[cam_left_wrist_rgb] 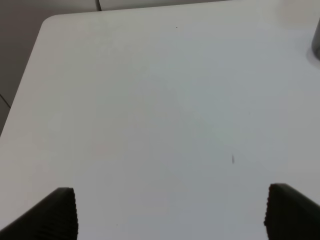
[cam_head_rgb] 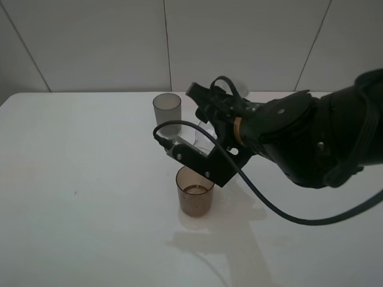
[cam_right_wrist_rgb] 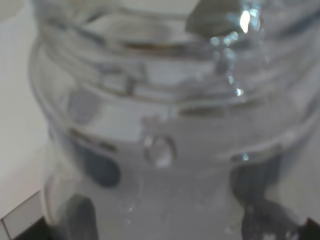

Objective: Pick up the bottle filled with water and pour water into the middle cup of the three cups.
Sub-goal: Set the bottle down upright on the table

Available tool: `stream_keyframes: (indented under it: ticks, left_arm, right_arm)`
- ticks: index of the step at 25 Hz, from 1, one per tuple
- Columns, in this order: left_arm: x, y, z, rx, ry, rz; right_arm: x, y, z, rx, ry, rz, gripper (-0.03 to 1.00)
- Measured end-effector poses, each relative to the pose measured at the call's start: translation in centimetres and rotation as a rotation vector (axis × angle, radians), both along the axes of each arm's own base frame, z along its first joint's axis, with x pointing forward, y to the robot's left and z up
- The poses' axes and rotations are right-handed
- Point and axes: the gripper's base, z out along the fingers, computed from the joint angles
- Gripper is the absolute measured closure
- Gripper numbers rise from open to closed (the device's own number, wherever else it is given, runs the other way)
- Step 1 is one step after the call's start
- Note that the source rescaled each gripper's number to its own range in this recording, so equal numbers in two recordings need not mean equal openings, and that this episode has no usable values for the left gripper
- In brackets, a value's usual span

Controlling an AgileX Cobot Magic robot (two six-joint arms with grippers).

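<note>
The brown-amber middle cup [cam_head_rgb: 195, 200] stands upright on the white table [cam_head_rgb: 90, 179], with a liquid line showing inside it. My right gripper [cam_head_rgb: 192, 149] reaches across the middle and is shut on the clear bottle [cam_head_rgb: 201, 142], held tilted just above and behind the cup's rim. In the right wrist view the bottle [cam_right_wrist_rgb: 160, 125] fills the frame, its threaded neck and the water inside visible. The dark grey cup [cam_head_rgb: 166, 110] stands behind. The pinkish-mauve cup is hidden behind the right arm. My left gripper [cam_left_wrist_rgb: 175, 215] is open and empty over bare table.
The bulky right arm [cam_head_rgb: 311, 137] and its looping cable [cam_head_rgb: 269, 203] cover the table's right side. The dark grey cup's edge shows in the left wrist view [cam_left_wrist_rgb: 316, 45]. A tiled wall [cam_head_rgb: 179, 42] runs behind the table.
</note>
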Motion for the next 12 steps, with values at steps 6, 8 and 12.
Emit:
stream_keyframes:
  ticks: [6,8,12]
  left_arm:
    - [0.0,0.0,0.0,0.0,0.0,0.0]
    - [0.0,0.0,0.0,0.0,0.0,0.0]
    - [0.0,0.0,0.0,0.0,0.0,0.0]
  right_arm:
    - [-0.25,0.24,0.03,-0.002,-0.004,0.008,0.97]
    - [-0.21,0.17,0.07,-0.013,-0.012,0.007,0.97]
    - [-0.16,0.1,0.13,-0.055,-0.027,0.022,0.97]
